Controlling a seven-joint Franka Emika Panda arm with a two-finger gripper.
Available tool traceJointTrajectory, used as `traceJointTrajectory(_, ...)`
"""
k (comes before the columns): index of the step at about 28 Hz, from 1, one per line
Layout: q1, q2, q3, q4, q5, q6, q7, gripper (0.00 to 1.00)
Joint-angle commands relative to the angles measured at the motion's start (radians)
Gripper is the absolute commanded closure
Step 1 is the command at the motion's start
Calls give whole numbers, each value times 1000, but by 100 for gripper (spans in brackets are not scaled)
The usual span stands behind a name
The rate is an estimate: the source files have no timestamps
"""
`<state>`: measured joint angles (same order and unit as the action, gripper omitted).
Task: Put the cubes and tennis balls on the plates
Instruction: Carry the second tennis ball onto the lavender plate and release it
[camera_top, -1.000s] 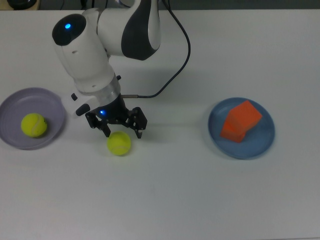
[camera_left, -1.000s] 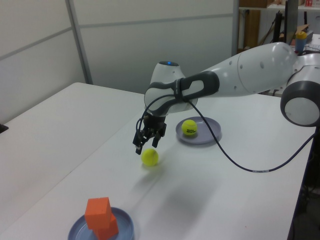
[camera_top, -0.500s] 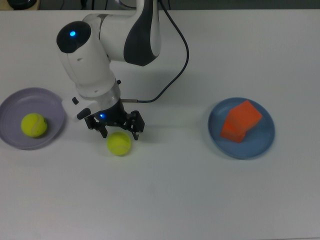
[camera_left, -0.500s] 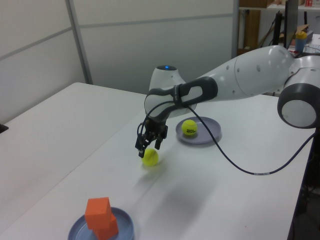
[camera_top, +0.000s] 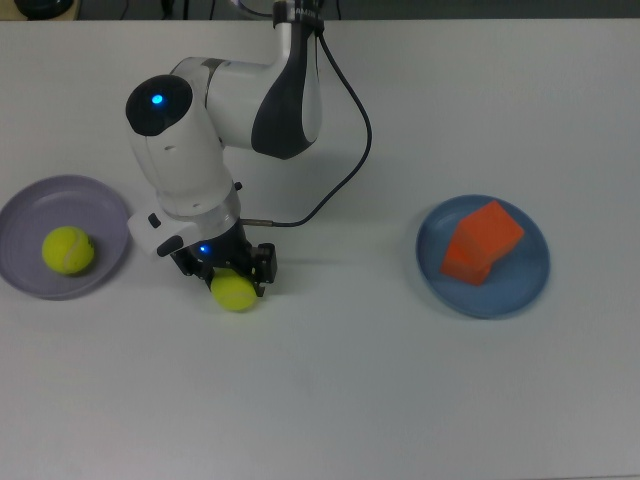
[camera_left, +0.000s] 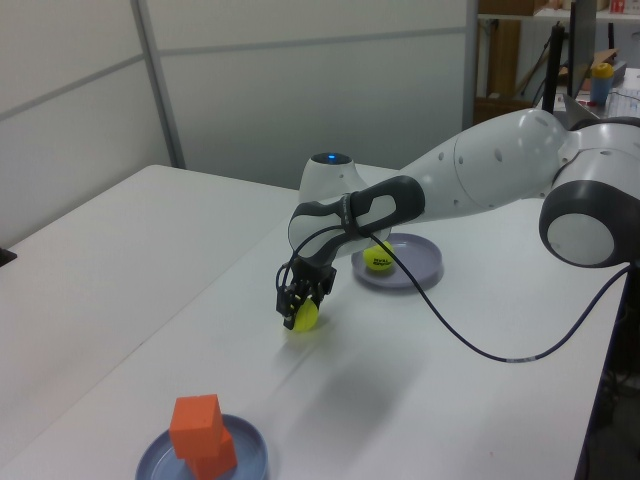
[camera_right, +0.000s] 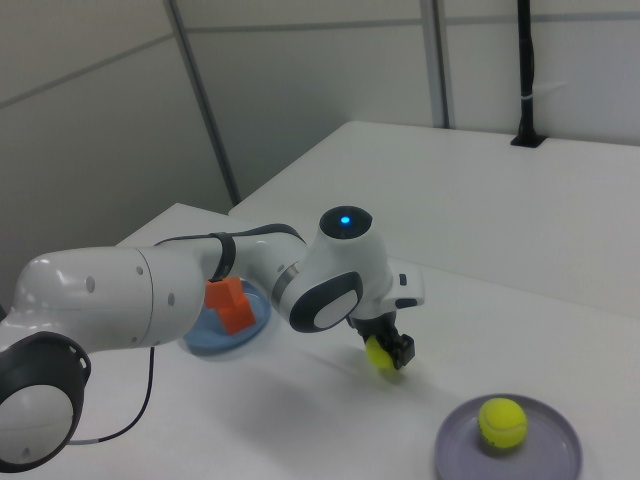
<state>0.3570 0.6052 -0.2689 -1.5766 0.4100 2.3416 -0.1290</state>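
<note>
Jaws straddle the loose tennis ball (camera_top: 234, 292) on the tabletop (camera_top: 330, 400), spread at its sides (contact is unclear). Another ball (camera_top: 68, 250) sits on the lavender plate (camera_top: 105, 205); orange cubes (camera_top: 482, 243) fill the blue plate (camera_top: 530, 275).

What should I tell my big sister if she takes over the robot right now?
Hand: down around the loose tennis ball on the table, fingers on either side of it; the ball is not lifted yet.
Done: the other tennis ball sits on the purple plate; both orange cubes are stacked on the blue plate.
Left: lift the ball and set it on a plate. The purple one is nearer.
</note>
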Motion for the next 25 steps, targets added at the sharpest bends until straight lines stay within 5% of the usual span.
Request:
traceJointTrajectory(1,-1,-28,-22,3,-8,2,29,100)
traceJointTrajectory(7,-1,-128,-119,-37,-22,-83,22,100)
traceJointTrajectory(13,-1,-130,-216,-48,-65,-179,17,100)
traceJointTrajectory(25,-36,-124,-273,-103,-85,-180,-40,100)
